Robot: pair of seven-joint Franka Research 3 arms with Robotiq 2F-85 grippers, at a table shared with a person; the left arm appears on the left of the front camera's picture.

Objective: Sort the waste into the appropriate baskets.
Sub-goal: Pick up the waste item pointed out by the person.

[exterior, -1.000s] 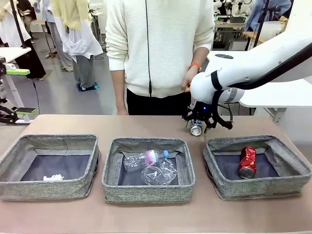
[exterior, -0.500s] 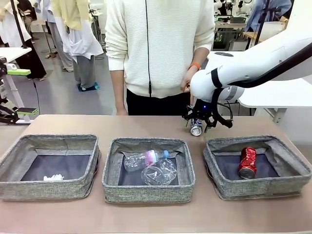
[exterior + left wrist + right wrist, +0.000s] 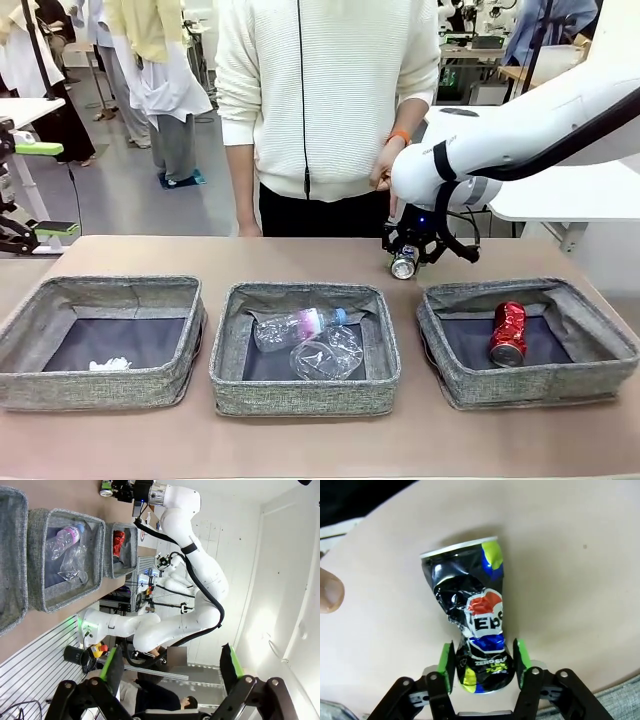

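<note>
— Closing in is what the right hand (image 3: 405,252) has been doing since the earlier frame: its fingers are narrowing around the dark blue-black can (image 3: 403,265), and nothing else is shifting. Where is that can lying now?

— In the front view it is resting on the worktop (image 3: 300,255), at about eleven o'clock from the right basket (image 3: 470,385), which is already holding the crushed red can (image 3: 507,333). The middle basket (image 3: 305,395) is carrying the clear plastic bottle (image 3: 290,327) and clear plastic cup (image 3: 330,355); the crumpled white paper (image 3: 108,364) is sitting in the left basket (image 3: 90,390).

— And the left wrist view?

— The left hand (image 3: 170,672) is hanging well apart from everything, with its fingers spread wide and nothing between them.

— So the right arm is the nearer one. How is the can sitting in the right wrist view?

— Its long axis is running from six to twelve o'clock, straight out from the hand (image 3: 482,665). The green pads (image 3: 446,666) are flanking the near end of the can (image 3: 472,625), close beside it, but I cannot tell whether they are pressing it yet. A person's fingertip (image 3: 330,592) is showing at nine o'clock.
</note>
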